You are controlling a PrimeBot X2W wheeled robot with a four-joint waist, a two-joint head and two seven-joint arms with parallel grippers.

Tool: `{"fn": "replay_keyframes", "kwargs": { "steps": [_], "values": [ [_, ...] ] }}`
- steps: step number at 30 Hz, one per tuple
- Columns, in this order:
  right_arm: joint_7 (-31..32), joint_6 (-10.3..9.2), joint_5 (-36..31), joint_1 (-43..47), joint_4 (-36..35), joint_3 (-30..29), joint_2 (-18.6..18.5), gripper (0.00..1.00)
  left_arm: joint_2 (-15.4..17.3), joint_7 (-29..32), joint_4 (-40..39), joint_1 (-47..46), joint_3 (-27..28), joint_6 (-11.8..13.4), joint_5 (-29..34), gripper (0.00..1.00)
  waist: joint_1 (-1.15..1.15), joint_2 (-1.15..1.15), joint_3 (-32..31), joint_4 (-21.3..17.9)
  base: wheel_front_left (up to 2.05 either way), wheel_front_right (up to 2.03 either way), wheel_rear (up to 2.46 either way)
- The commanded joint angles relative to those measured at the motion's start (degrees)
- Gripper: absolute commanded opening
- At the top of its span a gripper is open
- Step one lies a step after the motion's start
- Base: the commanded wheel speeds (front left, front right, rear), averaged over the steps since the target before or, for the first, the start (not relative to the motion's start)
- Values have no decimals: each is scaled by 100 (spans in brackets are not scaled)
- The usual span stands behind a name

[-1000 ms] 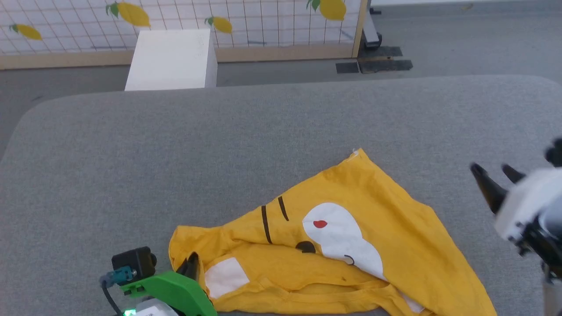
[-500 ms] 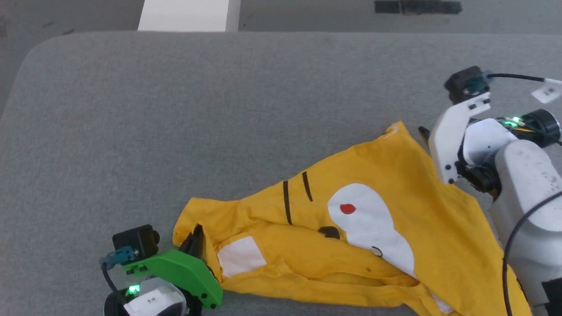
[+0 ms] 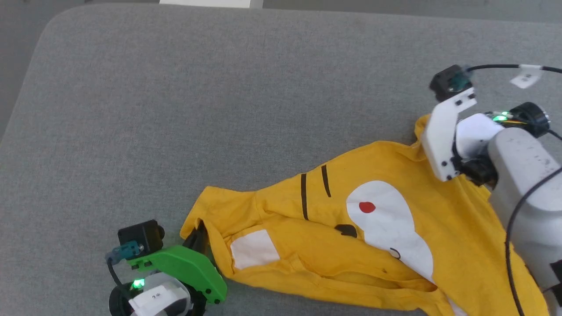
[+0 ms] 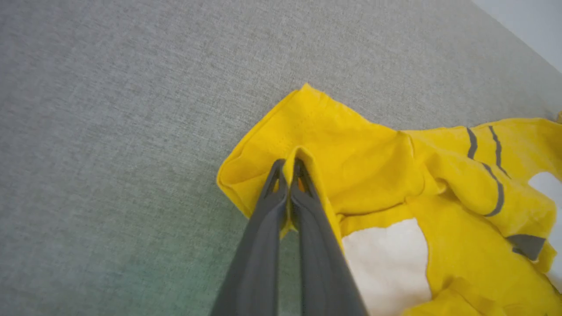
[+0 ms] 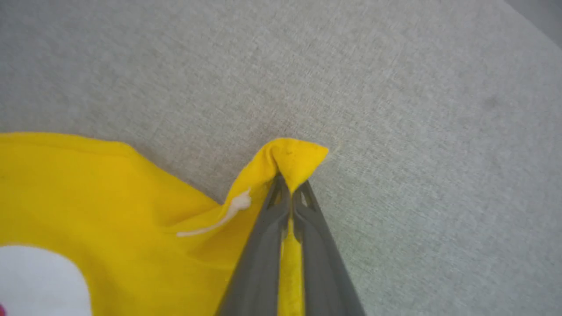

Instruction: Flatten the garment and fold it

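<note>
Shirt (image 3: 272,206), crumpled. Left gripper (image 4: 287,169) clamps one corner fold, right gripper (image 5: 290,188) the opposite corner. I'd draw them apart evenly, low, without slipping.

The garment (image 3: 281,206) lies on the pad (image 3: 219,109), right gripper (image 5: 290,186) seemingly at its corner.

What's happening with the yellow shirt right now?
Left gripper shut on garment edge. Right gripper shut on its corner. Garment crumpled, unfolded. Nothing blocking.

Behind left gripper (image 4: 289,166) sat green bracket (image 3: 184,270) and black camera (image 3: 140,235); right gripper (image 5: 290,182) had white screwed bracket (image 3: 443,131), black cable (image 3: 496,66) with white tag (image 3: 524,78), pale speckled forearm (image 3: 522,175).
</note>
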Motion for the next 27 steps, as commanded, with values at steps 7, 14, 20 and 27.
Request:
{"fn": "replay_keyframes", "kwargs": {
  "steps": [7, 14, 20, 27],
  "values": [
    [-346, -10, 875, 610, -934, -646, -494, 0, 43, -106, 1, -112, 130, -65, -125, 0, -1, 0, -669, -366, 0, 0, 0],
    [532, -10, 1861, 1482, -2533, -1415, -769, 0, 127, -259, -16, -269, 368, -204, -285, 0, -1, 0, -1109, -817, 0, 0, 0],
    [1203, -10, 1911, 1548, -3282, -1863, -600, 0, 354, -51, -80, -1105, 531, -577, -523, 0, -1, 0, -1210, -1091, 0, 0, 0],
    [1707, -10, 1564, 414, -3060, -1763, -359, 0, 920, 472, 711, -3020, 571, -1029, -419, 0, -1, 0, -926, -1253, 0, 0, 0]
  ]
}}
